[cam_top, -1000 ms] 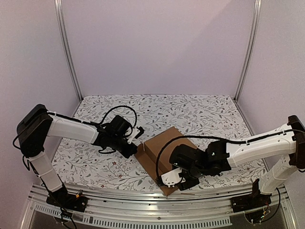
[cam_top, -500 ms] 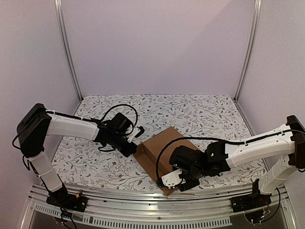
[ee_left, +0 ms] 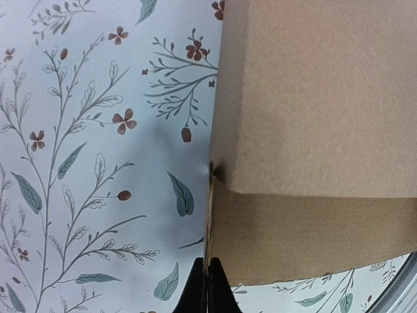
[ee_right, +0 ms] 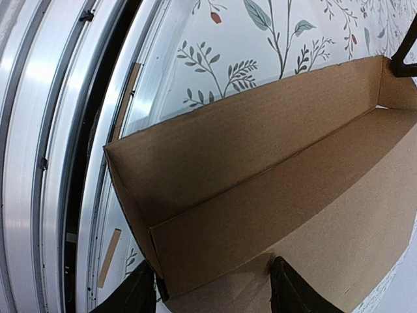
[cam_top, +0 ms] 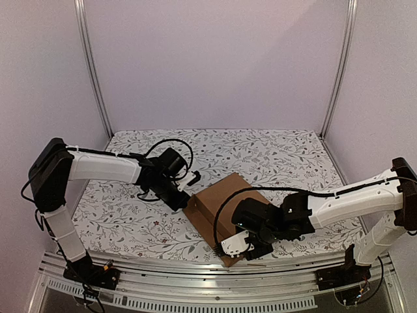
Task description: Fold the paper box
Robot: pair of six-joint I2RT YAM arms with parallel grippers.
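The paper box (cam_top: 225, 207) is plain brown cardboard and lies near the table's front edge with its walls raised. My left gripper (cam_top: 185, 203) is at its left corner. In the left wrist view the black fingertips (ee_left: 208, 292) are pressed together on the thin edge of the box's side wall (ee_left: 313, 98). My right gripper (cam_top: 245, 246) is over the box's near end. In the right wrist view its fingers (ee_right: 139, 291) stand wide apart, one outside the end wall and one against the box's large raised panel.
A floral tablecloth (cam_top: 273, 156) covers the table. An aluminium rail (cam_top: 195, 287) runs along the front edge just beside the box and also shows in the right wrist view (ee_right: 39, 130). Metal frame posts (cam_top: 91, 72) stand at the back corners.
My left wrist has shifted slightly to the right and away, with its fingertips staying at the box's left corner. The right arm and the box have barely moved.
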